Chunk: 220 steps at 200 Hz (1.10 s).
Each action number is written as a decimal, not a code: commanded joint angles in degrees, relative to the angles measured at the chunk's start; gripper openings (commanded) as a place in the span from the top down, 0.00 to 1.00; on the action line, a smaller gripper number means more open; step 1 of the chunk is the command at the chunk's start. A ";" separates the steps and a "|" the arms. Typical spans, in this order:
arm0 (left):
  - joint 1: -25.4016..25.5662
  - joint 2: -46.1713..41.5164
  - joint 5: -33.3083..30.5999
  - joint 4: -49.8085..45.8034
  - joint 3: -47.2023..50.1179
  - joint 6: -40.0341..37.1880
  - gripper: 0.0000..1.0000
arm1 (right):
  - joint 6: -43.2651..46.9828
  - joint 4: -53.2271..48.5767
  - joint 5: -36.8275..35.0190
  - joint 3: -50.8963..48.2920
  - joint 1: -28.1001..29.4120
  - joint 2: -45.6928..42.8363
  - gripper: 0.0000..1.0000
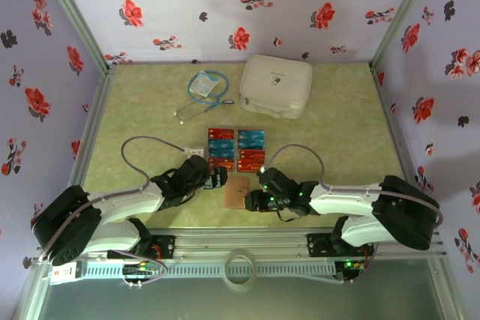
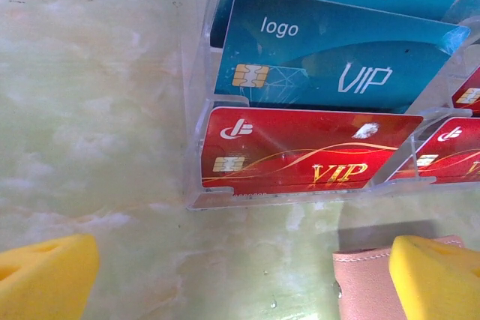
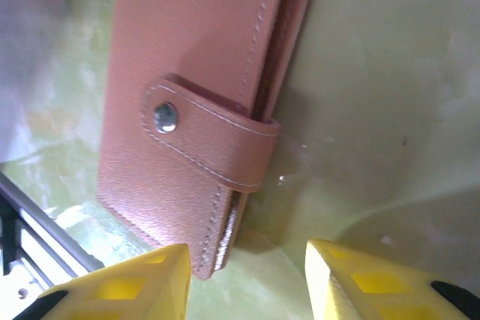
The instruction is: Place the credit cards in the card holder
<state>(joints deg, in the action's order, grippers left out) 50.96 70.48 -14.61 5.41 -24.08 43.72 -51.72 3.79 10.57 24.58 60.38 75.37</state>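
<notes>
Red card (image 2: pixel 300 151): gold "VIP", front slot of clear rack (image 2: pixel 196 110), frame centre.
Blue cards (image 2: pixel 330 58): tiered behind, upper right.
Card holder (image 2: pixel 364 286): tan corner, lower right, perhaps touching a pad.
Left gripper (image 2: pixel 240 282): yellow pads in bottom corners, wide apart.

Red and blue plastic credit cards (image 1: pixel 237 149) sit in a clear acrylic rack (image 2: pixel 196 148); tan leather card holder (image 1: pixel 238 192) just nearer; white zip case (image 1: pixel 275 85) far right; blue-tubed stethoscope (image 1: pixel 204 94) left of it.

1. The walls (image 1: pixel 300 5) are light purple with red and dark flowers, at the far side, left and right.
2. The table top (image 1: pixel 150 118) is yellow-green, like marble.
3. A metal rail (image 1: pixel 225 243) runs along the near edge.
</notes>
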 commanded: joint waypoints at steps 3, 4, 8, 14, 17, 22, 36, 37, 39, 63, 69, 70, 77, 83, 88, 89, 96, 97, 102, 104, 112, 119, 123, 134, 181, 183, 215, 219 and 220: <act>0.72 0.77 -1.65 0.66 -1.06 1.02 0.00 | -1.27 2.99 0.86 2.54 0.81 2.86 0.57; 0.72 0.79 -1.60 0.66 -1.06 1.02 0.00 | -1.27 3.07 0.95 2.65 0.84 2.94 0.57; 0.79 0.72 -1.69 0.66 -1.05 1.09 0.00 | -1.27 3.41 0.98 2.85 0.91 3.39 0.57; 0.81 0.80 -1.74 0.65 -1.04 1.14 0.00 | -1.27 3.89 1.09 3.22 0.97 4.06 0.57; 0.82 0.80 -1.74 0.68 -1.03 1.10 0.00 | -1.32 4.09 1.12 3.32 1.01 4.40 0.57; 0.85 0.94 -1.78 0.66 -0.98 1.13 0.00 | -1.34 4.47 1.20 3.65 1.05 4.85 0.57; 0.90 1.05 -1.82 0.65 -0.97 1.25 0.00 | -1.43 5.40 1.47 4.45 1.19 6.09 0.59; 0.90 1.06 -1.82 0.74 -0.97 1.22 0.00 | -1.44 5.46 1.52 4.48 1.26 6.18 0.59; 0.90 1.06 -1.82 0.72 -0.97 1.26 0.00 | -1.45 5.55 1.55 4.59 1.24 6.32 0.59; 1.07 1.57 -1.83 0.92 -0.97 1.42 0.00 | -1.91 6.83 1.59 5.30 1.56 8.01 0.61; 1.07 1.64 -1.84 1.01 -0.97 1.37 0.00 | -2.13 7.23 1.56 5.28 1.62 8.32 0.62; 1.07 1.66 -1.83 1.01 -0.97 1.37 0.00 | -2.19 7.26 1.47 5.29 1.60 8.40 0.62; 1.16 1.84 -1.83 1.16 -0.97 1.51 0.00 | -2.40 7.66 1.37 5.31 1.63 8.66 0.64; 1.25 2.02 -1.82 1.26 -0.97 1.47 0.00 | -2.58 7.93 1.22 5.30 1.64 8.78 0.66; 1.25 2.16 -1.84 1.32 -0.97 1.54 0.00 | -2.76 8.18 1.12 5.31 1.59 8.90 0.68; 1.20 2.14 -1.87 1.34 -0.97 1.49 0.00 | -2.81 8.21 1.08 5.35 1.63 8.91 0.69; 1.34 2.27 -1.86 1.41 -1.06 1.57 0.00 | -3.02 8.48 1.03 5.31 1.59 9.03 0.72; 1.34 2.28 -1.84 1.43 -1.06 1.60 0.00 | -3.03 8.54 0.99 5.31 1.63 9.06 0.73; 1.43 2.49 -1.89 1.45 -1.13 1.58 0.00 | -3.19 8.72 0.83 5.22 1.58 9.01 0.75; 1.42 2.54 -1.84 1.45 -1.15 1.59 0.00 | -3.27 8.81 0.78 5.22 1.63 9.00 0.76; 1.59 2.68 -1.85 1.58 -1.24 1.66 0.00 | -3.51 9.03 0.59 5.13 1.59 8.95 0.77; 1.65 2.82 -1.83 1.62 -1.32 1.65 0.00 | -3.64 9.26 0.54 5.13 1.59 8.80 0.80; 1.68 2.91 -1.84 1.70 -1.39 1.67 0.00 | -3.68 9.31 0.46 5.13 1.59 8.69 0.82; 1.82 3.17 -1.83 1.82 -1.50 1.67 0.00 | -3.73 9.38 0.46 5.17 1.65 8.37 0.88; 2.04 3.29 -1.91 1.47 -2.11 1.98 0.00 | -3.47 8.54 0.41 5.37 1.59 5.89 1.00; 2.08 3.23 -1.87 1.39 -2.12 2.00 0.00 | -3.45 8.45 0.37 5.32 1.59 5.74 1.00; 2.05 1.27 -2.58 0.75 -2.29 2.77 0.00 | -2.65 6.53 -0.06 5.32 1.63 2.44 1.00; 2.02 0.90 -2.76 0.67 -2.29 2.88 0.00 | -2.47 6.19 -0.20 5.39 1.64 1.93 1.00; 2.03 0.76 -2.82 0.66 -2.29 2.87 0.00 | -2.45 6.12 -0.20 5.43 1.61 1.77 1.00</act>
<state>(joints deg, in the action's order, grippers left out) 52.40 73.28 -15.05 6.00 -24.99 45.12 -55.11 11.18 10.76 28.75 61.56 80.47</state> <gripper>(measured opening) 0.997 0.046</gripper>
